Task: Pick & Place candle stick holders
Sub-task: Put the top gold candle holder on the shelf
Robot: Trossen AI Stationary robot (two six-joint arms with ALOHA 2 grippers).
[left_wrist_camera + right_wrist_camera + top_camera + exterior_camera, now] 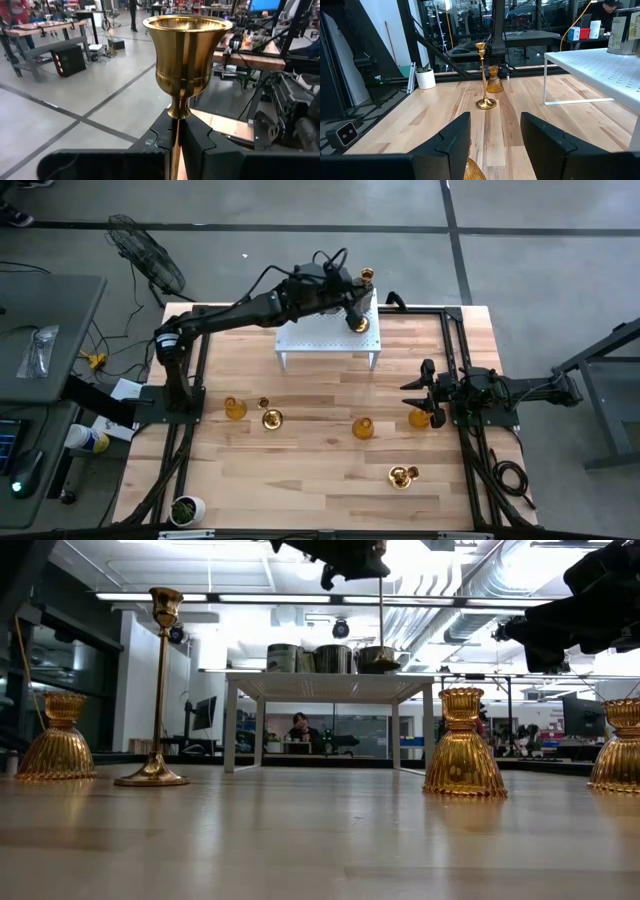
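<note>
A tall, slim gold candle stick holder (pixel 187 55) stands upright in my left gripper (pixel 177 135), which is shut on it over the right side of the white perforated stand (pixel 318 340). Its foot (pixel 358 323) is at or just above the stand's top; I cannot tell which. Two silver-grey containers (pixel 285 658) stand on the stand. Amber cups (pixel 235 408) (pixel 363 427) and gold holders (pixel 272 419) (pixel 403 475) stand on the table. My right gripper (pixel 432 402) waits open at the right edge, with an amber cup (pixel 420 418) just below its fingers. My left gripper pinches the holder's thin stem (pixel 175 127) between its two fingers, just under the cup's knob. The fingers come in level and lie across the stem. The holder stays upright, its cup above the fingers and its long stem (pixel 380 615) reaching down to the foot (pixel 378 658).
A black frame (pixel 455 350) runs along the table's left and right sides. A small white pot with a green plant (pixel 186 508) sits at the near left corner. Bare wood lies between the stand and the near row of holders.
</note>
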